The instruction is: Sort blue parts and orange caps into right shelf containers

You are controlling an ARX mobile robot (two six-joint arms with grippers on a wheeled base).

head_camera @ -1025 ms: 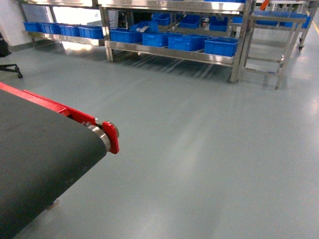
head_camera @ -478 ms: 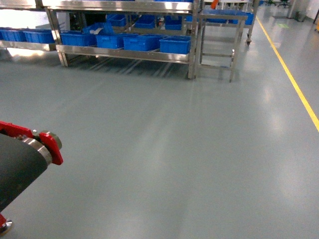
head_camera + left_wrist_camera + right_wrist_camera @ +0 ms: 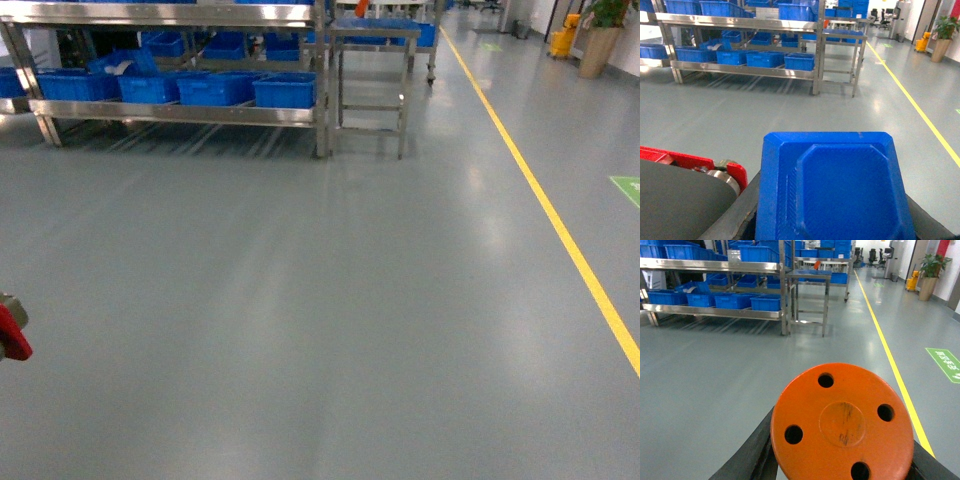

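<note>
Blue part fills our left gripper's clamped jaws; our right gripper pinches the orange cap, shelves far ahead.

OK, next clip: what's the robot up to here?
It is carrying one item in each arm across an open grey floor. The left gripper holds a blue part; the right gripper holds an orange cap with four holes. Neither arm shows in the head view. Steel shelving with blue bins stands ahead on the left, beside a yellow floor line. Only the conveyor's red end shows at the left edge. Nothing has been dropped off yet.
</note>
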